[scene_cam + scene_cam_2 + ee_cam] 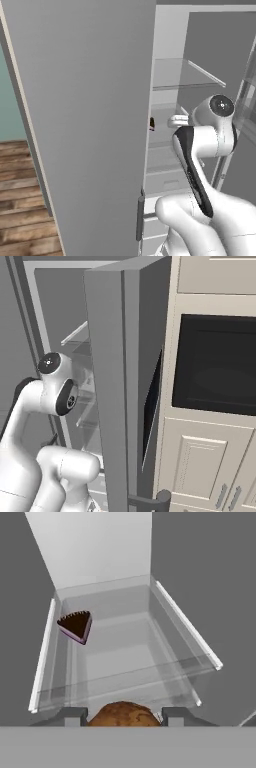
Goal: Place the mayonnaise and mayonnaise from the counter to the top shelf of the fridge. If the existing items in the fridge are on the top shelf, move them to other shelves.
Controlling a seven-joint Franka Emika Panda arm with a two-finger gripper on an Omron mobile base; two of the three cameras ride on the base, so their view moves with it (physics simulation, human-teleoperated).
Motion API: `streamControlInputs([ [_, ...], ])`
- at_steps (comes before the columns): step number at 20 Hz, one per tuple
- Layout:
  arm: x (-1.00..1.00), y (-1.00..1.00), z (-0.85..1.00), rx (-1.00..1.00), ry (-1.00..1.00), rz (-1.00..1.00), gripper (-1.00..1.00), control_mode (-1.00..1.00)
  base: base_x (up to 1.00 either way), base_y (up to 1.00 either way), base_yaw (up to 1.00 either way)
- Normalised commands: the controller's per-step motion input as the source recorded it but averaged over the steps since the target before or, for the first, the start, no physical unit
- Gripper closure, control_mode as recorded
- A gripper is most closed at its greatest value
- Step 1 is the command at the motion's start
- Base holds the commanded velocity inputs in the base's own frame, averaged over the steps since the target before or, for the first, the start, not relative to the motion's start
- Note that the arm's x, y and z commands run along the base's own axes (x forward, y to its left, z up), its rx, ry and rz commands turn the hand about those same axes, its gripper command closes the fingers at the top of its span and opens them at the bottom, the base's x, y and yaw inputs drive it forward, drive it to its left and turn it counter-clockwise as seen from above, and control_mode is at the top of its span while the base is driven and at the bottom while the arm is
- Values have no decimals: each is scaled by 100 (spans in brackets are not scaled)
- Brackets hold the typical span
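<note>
In the hand view my gripper (125,717) is shut on a small orange-brown ball (123,711), one of the existing items, held between the two fingertips (70,716). Beyond it lies a glass shelf (130,662) of the fridge, seen from above. A dark, pink-edged wedge (76,626) rests at that shelf's back left. In the left base view my arm reaches into the fridge (170,30), and the wedge (152,123) shows below the top shelf (185,75). The mayonnaise jars and the counter are out of view.
The fridge's grey left door (85,125) stands open close beside the arm, and its right door (120,396) stands open on the other side. A black oven (215,366) sits in cream cabinets to the right. White rails (187,624) edge the shelf.
</note>
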Motion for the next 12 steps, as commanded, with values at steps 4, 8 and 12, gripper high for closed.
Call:
streamControlInputs([
  [4, 75, 0, -6, 0, 0, 3, 100, -100, 0, 0, 0],
  [8, 70, 0, -33, -1, 0, 3, 100, -100, 0, 0, 0],
  [12, 63, -4, -58, 0, 2, 2, 100, -100, 0, 0, 0],
])
